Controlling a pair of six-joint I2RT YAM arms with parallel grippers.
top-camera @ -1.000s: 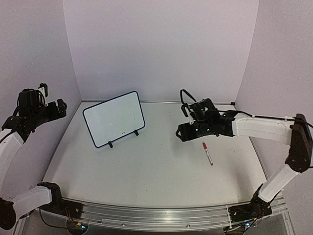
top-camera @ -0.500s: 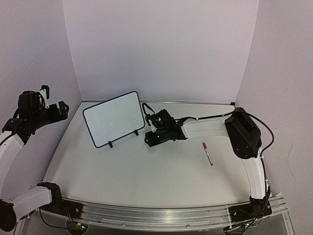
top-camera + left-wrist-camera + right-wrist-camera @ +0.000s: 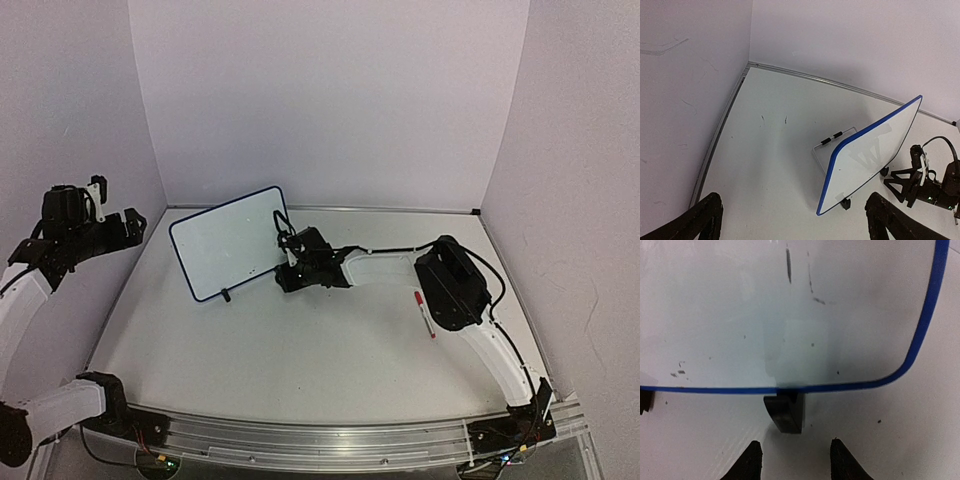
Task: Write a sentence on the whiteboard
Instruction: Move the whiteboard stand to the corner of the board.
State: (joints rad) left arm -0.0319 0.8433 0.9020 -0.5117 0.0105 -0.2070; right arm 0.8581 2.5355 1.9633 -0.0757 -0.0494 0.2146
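The whiteboard [image 3: 233, 243] stands tilted on its two black feet at the back left of the table; it also shows in the left wrist view [image 3: 867, 157]. The sentence is out of view: the board's face [image 3: 790, 315] carries only a few faint strokes and specks. My right gripper [image 3: 288, 272] reaches low to the board's right foot [image 3: 785, 412]. Its fingertips [image 3: 796, 462] stand apart just short of that foot, with nothing between them. My left gripper [image 3: 100, 215] hangs raised at the far left, open [image 3: 790, 227] and empty.
A white marker with a red cap [image 3: 425, 313] lies on the table at the right, beside the right arm's elbow [image 3: 450, 280]. The board's wire stand [image 3: 832, 142] sticks out behind it. Walls close in the table at the back and both sides.
My right arm has swept left across the table from near the marker to the whiteboard's right foot, and its jaws have narrowed. The left arm has barely shifted.
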